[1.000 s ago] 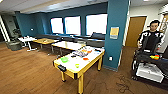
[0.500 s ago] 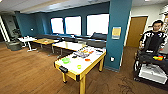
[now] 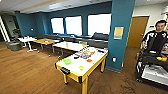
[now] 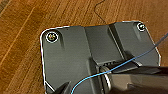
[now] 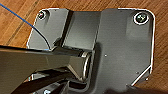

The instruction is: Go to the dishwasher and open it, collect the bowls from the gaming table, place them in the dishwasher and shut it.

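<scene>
The gaming table (image 3: 75,72) stands in the middle of the head view, with a glossy white top, yellow sides and legs, and a dark slot at its near end. On its top lie three small bowls: a green one (image 3: 67,61) on the left, an orange-red one (image 3: 89,60) further right, and a yellow-green one (image 3: 81,67) nearest me. Coloured clutter (image 3: 86,53) lies at the table's far end. Both wrist views look down past the robot's dark plate onto the wooden floor (image 4: 22,30). The dishwasher is out of view.
A teal pillar (image 3: 121,32) rises just right of the table. A person (image 3: 156,37) stands at the far right behind a dark cart (image 3: 152,70). Low tables (image 3: 70,46) and a long bench (image 3: 95,40) line the windows. Open wooden floor (image 3: 27,72) lies to the left.
The whole head view has shifted very slightly, so the camera has crept on. The table, the bowls and the person keep their places.
</scene>
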You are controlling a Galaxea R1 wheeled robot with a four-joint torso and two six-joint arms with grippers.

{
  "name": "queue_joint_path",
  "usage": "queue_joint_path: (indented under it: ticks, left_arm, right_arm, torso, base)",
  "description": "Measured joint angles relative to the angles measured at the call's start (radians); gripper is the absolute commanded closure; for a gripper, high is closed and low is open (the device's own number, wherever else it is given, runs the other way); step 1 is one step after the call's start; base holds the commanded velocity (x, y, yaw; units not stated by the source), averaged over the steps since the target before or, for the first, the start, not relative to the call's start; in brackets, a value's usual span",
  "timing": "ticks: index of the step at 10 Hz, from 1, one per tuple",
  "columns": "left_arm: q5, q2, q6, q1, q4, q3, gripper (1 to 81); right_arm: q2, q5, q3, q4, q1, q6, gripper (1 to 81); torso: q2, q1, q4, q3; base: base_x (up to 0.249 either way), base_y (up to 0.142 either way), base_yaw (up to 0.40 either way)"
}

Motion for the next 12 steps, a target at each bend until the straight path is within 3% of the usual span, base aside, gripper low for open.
queue_joint_path:
  ticks: [12]
  left_arm:
    - [0.0, 0.002, 0.0, 0.0, 0.0, 0.0, 1.0]
  right_arm:
    - [0.003, 0.0, 0.0, 0.0, -0.003, 0.002, 1.0]
  torso:
    - [0.0, -0.001, 0.0, 0.0]
  base:
    - [0.086, 0.093, 0.0]
